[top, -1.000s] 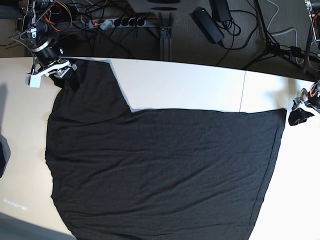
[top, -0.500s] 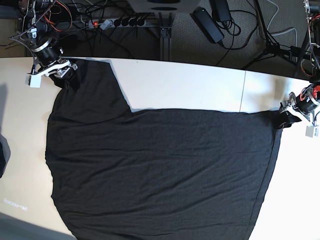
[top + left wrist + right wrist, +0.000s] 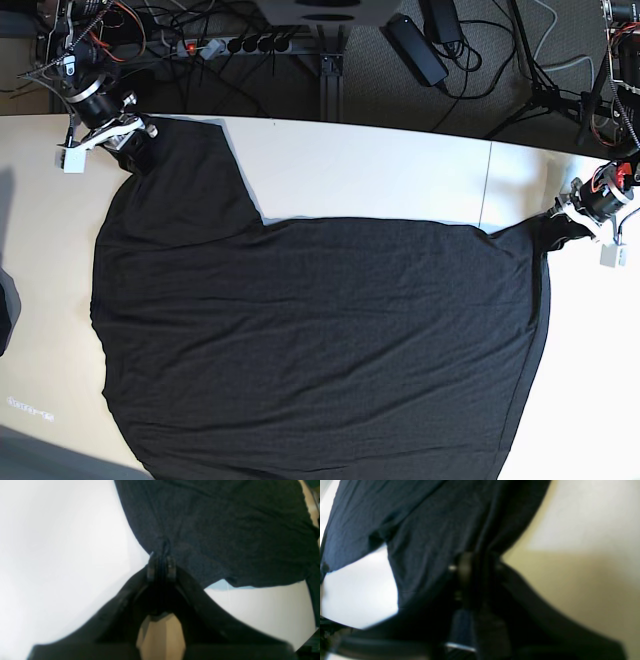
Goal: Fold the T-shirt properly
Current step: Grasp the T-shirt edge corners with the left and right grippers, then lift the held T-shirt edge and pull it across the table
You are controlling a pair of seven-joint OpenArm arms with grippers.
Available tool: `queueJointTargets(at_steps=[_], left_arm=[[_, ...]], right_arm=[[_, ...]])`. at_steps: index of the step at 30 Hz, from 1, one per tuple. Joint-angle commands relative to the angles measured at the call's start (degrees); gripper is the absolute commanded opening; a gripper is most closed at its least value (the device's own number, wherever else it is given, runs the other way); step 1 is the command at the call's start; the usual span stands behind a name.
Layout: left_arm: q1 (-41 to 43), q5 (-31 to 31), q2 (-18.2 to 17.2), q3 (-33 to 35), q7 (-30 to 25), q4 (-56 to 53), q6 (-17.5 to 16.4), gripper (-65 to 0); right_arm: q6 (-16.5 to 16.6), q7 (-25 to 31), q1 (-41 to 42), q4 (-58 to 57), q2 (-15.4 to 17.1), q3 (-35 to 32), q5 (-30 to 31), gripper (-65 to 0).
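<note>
A: Where's the T-shirt (image 3: 320,340)?

B: Spread flat on the desk (image 3: 380,170), long axis running between the two arms, rest of it toward the camera side.

A: Fingers?

B: Left gripper (image 3: 572,222) pinched on a corner of the T-shirt; fabric bunches between the fingers (image 3: 171,566) in its wrist view. Right gripper (image 3: 132,135) clenched on the opposite far corner, cloth draped off its fingers (image 3: 465,565).

A: What does the next move turn on?

B: Likely both corners held about where they are, then let go. Only the left arm has come nearer.
</note>
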Motion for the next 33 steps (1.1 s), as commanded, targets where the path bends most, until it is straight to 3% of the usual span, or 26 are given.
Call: queueJointTargets(at_steps=[1,12,21,33], left_arm=[[-0.33,1.40,-0.94,-0.24,-0.26,0.33,-1.15,-62.1],[-0.33,7.34,-0.33,-0.24,-2.19,0.33,-1.15,-65.0],[-0.31,7.28,-0.37,-0.24,-0.46,0.33,-1.15,-65.0],[0.66,2.38,-0.70,-0.37,3.37,0.33,-1.15,-65.0]], right_arm=[[0.96,-5.35,-1.09,-0.66,-0.02,-0.63,-3.19,-63.2],[1.01,-5.40,-1.11,-0.66,-0.02,-0.61,-3.26,-65.0],[3.93,-5.66,-1.25,-0.59,-0.02,-0.61,-3.21,-65.0],[3.93,-10.21,-1.60,0.35,0.02,-0.11,-3.21,-65.0]])
